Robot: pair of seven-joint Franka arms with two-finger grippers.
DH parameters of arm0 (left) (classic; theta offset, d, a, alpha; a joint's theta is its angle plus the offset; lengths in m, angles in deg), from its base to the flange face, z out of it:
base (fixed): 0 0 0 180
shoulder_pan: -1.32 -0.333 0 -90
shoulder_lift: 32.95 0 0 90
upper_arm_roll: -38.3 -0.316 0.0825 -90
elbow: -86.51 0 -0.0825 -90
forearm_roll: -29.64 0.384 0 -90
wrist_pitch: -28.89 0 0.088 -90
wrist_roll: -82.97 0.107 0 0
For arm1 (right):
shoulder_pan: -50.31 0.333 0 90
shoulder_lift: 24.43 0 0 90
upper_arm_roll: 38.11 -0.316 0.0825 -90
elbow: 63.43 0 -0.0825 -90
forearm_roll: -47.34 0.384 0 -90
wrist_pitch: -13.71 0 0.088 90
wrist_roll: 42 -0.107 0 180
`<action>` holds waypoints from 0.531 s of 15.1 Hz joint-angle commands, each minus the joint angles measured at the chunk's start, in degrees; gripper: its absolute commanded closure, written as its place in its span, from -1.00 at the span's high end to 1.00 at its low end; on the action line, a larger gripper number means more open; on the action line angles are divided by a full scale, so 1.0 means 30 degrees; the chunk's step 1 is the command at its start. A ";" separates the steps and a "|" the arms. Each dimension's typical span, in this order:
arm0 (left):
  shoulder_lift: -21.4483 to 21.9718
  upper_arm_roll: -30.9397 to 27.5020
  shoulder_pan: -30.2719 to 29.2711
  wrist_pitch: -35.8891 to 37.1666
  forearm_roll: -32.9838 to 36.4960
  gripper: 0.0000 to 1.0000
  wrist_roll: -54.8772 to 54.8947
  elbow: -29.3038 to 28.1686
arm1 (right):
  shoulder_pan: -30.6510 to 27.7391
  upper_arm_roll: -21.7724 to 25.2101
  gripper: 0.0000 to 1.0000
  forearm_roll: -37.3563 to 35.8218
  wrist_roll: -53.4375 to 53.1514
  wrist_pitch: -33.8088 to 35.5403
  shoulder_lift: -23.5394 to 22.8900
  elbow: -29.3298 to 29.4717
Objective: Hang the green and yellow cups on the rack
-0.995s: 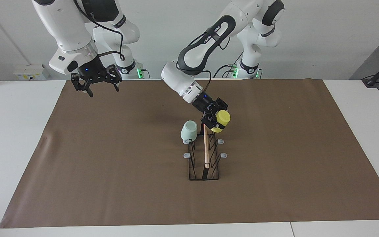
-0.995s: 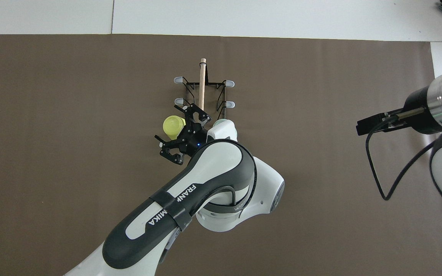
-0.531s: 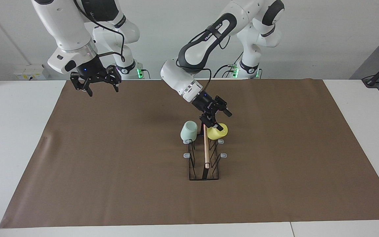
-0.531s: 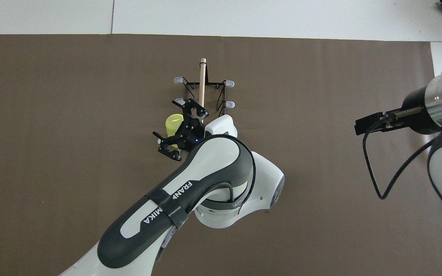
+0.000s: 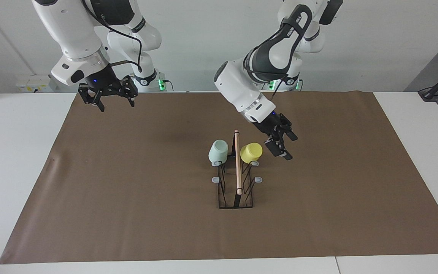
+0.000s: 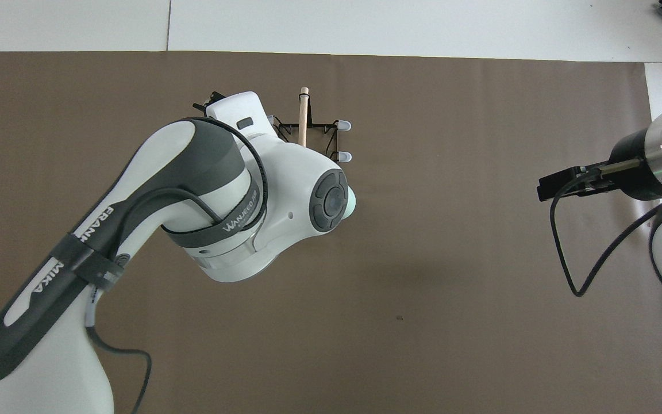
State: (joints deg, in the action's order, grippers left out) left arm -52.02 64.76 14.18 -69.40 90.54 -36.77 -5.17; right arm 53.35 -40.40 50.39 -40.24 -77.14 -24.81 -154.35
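Now both cups sit mouth-down on the rack (image 5: 236, 179), a thin black wire stand with a smooth pale wooden rod (image 5: 237, 161) along its top and rounded grey tips on its prongs. Seen in the facing view, the mint green cup (image 5: 218, 151) caps a prong at about ten o'clock from the rack's middle, and the glossy yellow cup (image 5: 251, 152) caps one at about two o'clock, the rod between them; both are small, tapered and without handles. Empty, with its black fingers spread, the left pincer (image 5: 281, 145) hangs just beside the yellow cup, at three o'clock from it, apart from it, over the matte brown paper mat (image 5: 127, 190) that covers the white bench (image 5: 13, 152). Raised over the mat's corner at the right arm's end, the right pincer (image 5: 107, 97) waits, released and empty.
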 commanded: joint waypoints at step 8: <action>0.1026 0.0615 -0.4610 -0.4615 -0.6580 1.00 0.9809 -0.0640 | -0.0866 -0.0704 1.00 -0.0404 -0.0324 -0.0040 0.0066 -0.0045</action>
State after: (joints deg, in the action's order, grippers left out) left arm -50.82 65.85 2.55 -80.99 75.30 -14.62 -5.27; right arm 52.04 -41.15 50.39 -40.24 -77.14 -24.81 -154.35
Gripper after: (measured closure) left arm 0.000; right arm 0.000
